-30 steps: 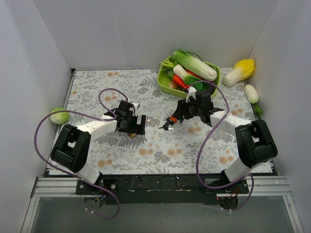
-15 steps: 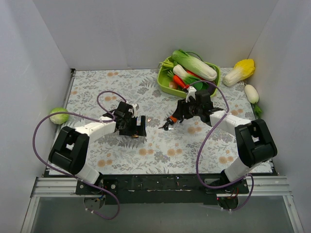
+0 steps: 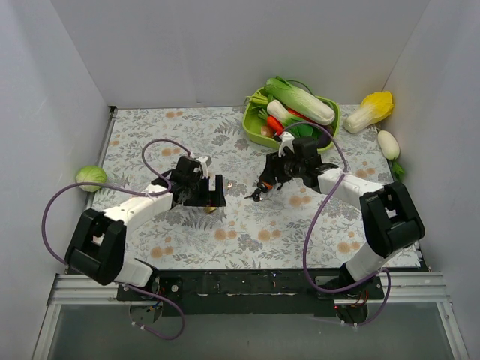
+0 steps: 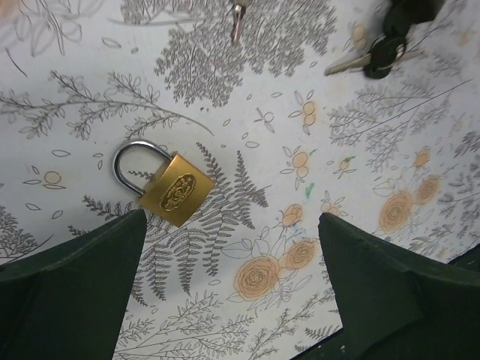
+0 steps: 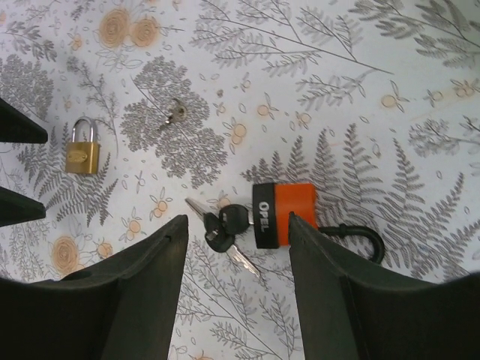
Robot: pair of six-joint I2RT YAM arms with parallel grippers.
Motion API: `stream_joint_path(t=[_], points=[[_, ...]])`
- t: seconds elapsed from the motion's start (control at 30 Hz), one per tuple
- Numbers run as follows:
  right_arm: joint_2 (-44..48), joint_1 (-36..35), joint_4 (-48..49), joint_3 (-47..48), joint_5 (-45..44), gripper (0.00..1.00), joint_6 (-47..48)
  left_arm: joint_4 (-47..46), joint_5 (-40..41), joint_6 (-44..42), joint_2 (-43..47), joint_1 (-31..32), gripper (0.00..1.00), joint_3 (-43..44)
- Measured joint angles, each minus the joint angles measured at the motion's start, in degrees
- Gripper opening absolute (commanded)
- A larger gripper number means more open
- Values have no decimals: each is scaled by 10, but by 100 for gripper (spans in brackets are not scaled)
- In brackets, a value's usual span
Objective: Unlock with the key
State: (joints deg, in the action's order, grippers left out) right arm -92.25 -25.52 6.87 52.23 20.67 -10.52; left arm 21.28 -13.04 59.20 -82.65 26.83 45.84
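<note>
Two empty, open grippers are hovering: left gripper [image 4: 232, 225] above the golden brass padlock [image 4: 176, 191], right gripper [image 5: 237, 222] above the small black-headed, silver-bladed key [image 5: 222, 223].

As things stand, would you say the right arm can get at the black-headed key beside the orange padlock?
Probably yes. The right pincer hangs open above the key, which lies uncovered on the table between its fingers. The orange padlock lies close beside it and could get nudged.

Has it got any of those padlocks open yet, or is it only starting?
Only starting. The brass padlock has its shackle shut, and the key lies on the table beside the orange padlock. The left gripper and right gripper hover open, holding nothing. Left to do: grasp the key, insert it, turn.
</note>
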Motion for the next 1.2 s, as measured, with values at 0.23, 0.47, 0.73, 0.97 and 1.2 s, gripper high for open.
stream_joint_path(t=[0.23, 0.47, 0.73, 0.97, 1.2], points=[[-45, -64, -14, 72, -23, 61, 18, -58, 16, 4, 87, -33, 98, 32], [-141, -125, -52, 182, -52, 54, 53, -152, 2, 33, 115, -128, 98, 27], [-221, -166, -98, 256, -81, 50, 82, -156, -26, 32, 116, -136, 98, 13], [-268, -180, -119, 289, -92, 48, 90, -158, -60, 30, 114, -136, 98, 13], [-283, -183, -132, 316, -115, 44, 93, -158, -78, 29, 114, -136, 98, 13]])
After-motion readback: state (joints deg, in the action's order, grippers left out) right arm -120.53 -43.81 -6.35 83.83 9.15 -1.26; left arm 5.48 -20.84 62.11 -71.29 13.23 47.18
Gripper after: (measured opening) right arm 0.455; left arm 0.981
